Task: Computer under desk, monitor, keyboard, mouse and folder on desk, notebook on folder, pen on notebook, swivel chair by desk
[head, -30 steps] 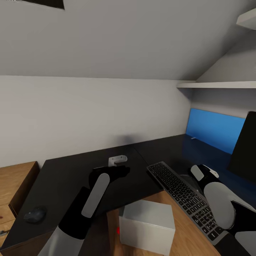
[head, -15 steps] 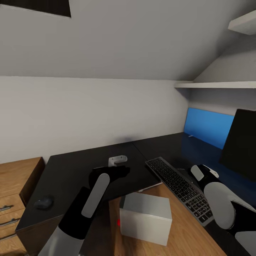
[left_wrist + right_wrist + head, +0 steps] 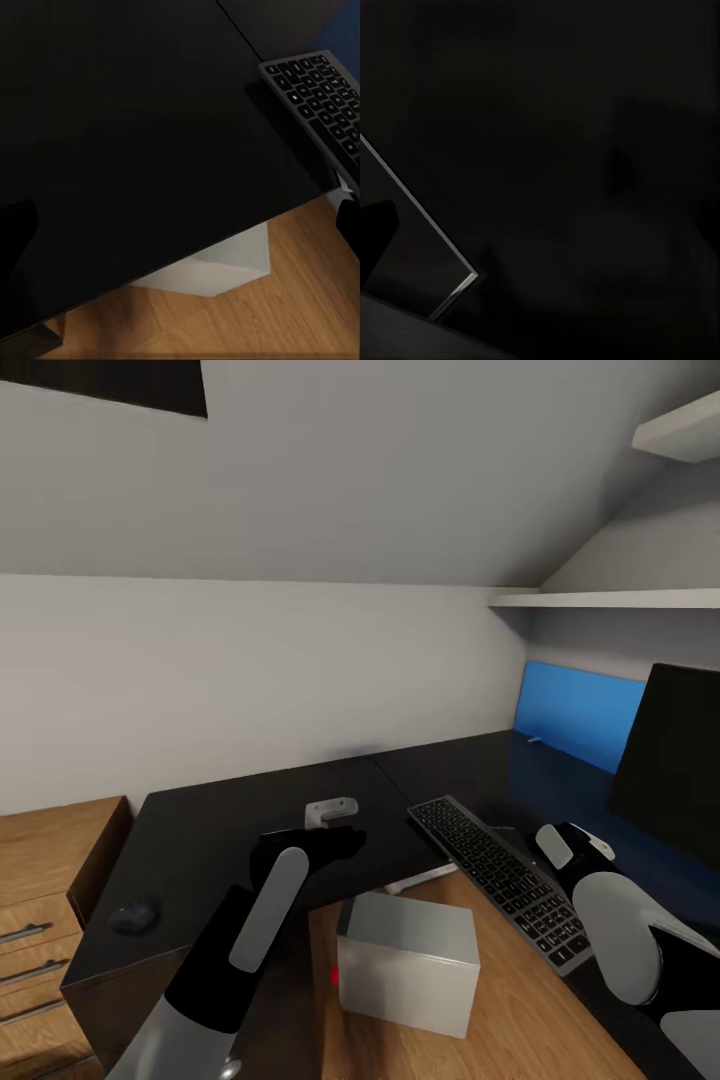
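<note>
view pulled back slightly since earlier, keyboard [image 3: 500, 880] long axis diagonal on desk [image 3: 220, 830], both pincers' openness cannot be told

Wide black flat monitor [image 3: 672, 755]: cut off at the picture edge beside the blue wall panel [image 3: 576, 713]. Slim dark grey keyboard [image 3: 505, 878]: near end in view just left of the right arm.

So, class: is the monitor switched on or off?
It looks off: in the head view the monitor stands upright on the desk with a uniformly black screen, no image or glow.
</note>
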Available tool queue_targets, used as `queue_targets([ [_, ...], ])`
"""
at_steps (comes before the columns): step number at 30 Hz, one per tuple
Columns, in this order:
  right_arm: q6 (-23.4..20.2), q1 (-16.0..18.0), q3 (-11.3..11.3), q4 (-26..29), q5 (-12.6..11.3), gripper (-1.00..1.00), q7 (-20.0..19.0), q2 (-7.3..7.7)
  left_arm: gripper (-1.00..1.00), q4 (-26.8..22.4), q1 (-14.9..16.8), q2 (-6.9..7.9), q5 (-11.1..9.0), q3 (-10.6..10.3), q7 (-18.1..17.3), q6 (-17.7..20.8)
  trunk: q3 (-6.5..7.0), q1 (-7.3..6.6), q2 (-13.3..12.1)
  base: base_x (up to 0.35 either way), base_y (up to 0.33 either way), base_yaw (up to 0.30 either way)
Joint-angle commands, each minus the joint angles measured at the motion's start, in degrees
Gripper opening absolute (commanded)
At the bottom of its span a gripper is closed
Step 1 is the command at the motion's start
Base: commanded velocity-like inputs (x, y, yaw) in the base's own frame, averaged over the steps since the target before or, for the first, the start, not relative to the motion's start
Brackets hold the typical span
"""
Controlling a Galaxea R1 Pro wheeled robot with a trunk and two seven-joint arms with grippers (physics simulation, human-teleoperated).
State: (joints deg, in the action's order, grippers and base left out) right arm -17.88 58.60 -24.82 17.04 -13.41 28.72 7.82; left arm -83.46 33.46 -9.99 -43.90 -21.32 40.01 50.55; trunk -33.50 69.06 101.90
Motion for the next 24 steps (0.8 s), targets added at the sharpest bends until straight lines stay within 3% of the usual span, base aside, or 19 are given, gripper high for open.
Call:
queue_targets([
  [1, -0.2, 0.0, 0.1, 0.1, -0.5, 1.00, 0.3, 0.01, 1.00, 0.0, 0.1, 0.00, -0.6, 0.0, 0.6, 0.1, -0.07, -0.01, 0.0, -0.015, 0.000, 0.000],
  [9, -0.2, 0.0, 0.1, 0.1, -0.5, 1.00, 0.3, 0.01, 1.00, 0.1, 0.0, 0.00, -0.6, 0.0, 0.6, 0.1, -0.07, -0.01, 0.0, -0.015, 0.000, 0.000],
  [18, -0.2, 0.0, 0.1, 0.1, -0.5, 1.00, 0.4, 0.01, 1.00, 0.1, 0.0, 0.00, -0.6, 0.0, 0.6, 0.1, -0.07, -0.01, 0.0, -0.180, 0.053, 0.000],
  [24, -0.2, 0.0, 0.1, 0.1, -0.6, 1.00, 0.3, 0.01, 1.00, 0.1, 0.0, 0.00, -0.6, -0.1, 0.6, 0.1, -0.07, -0.01, 0.0, -0.042, 0.011, 0.000],
])
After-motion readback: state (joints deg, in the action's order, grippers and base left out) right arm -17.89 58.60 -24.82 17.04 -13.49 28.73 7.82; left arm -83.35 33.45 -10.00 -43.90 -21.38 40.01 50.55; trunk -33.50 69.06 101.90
